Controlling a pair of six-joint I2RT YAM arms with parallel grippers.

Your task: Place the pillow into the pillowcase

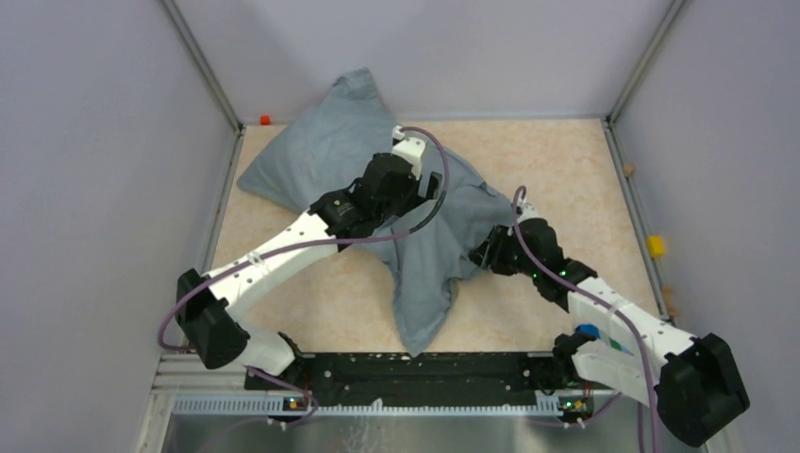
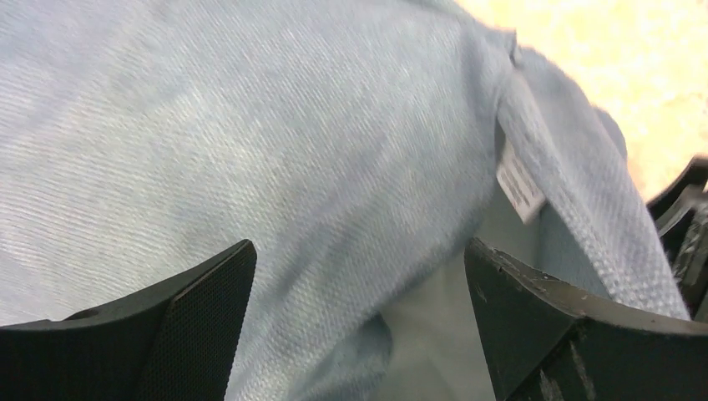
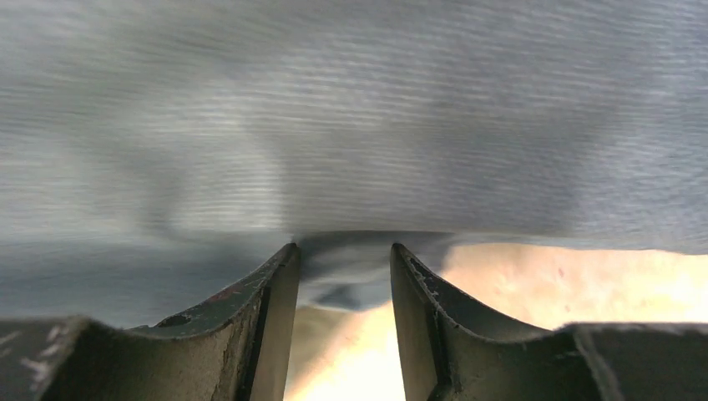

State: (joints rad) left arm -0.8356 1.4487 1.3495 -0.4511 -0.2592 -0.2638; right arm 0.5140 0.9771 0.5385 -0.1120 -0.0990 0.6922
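Grey-blue pillowcase (image 1: 321,151), centre; its white label (image 2: 520,189) shows only from the left wrist. Left gripper (image 2: 359,280) gapes empty; right gripper (image 3: 344,261) half open around a fold.

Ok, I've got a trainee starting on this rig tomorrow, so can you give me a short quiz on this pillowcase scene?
1. True or false: the left gripper is shut on the pillowcase.
2. In the left wrist view, what small thing sits at the pillowcase's seam? A) a white label B) a zip C) a button
3. Fill in: in the top view, the right gripper meets the pillowcase at its ___ edge.
Key: 1 false, its jaws stand wide open over the cloth. 2 A. 3 right.
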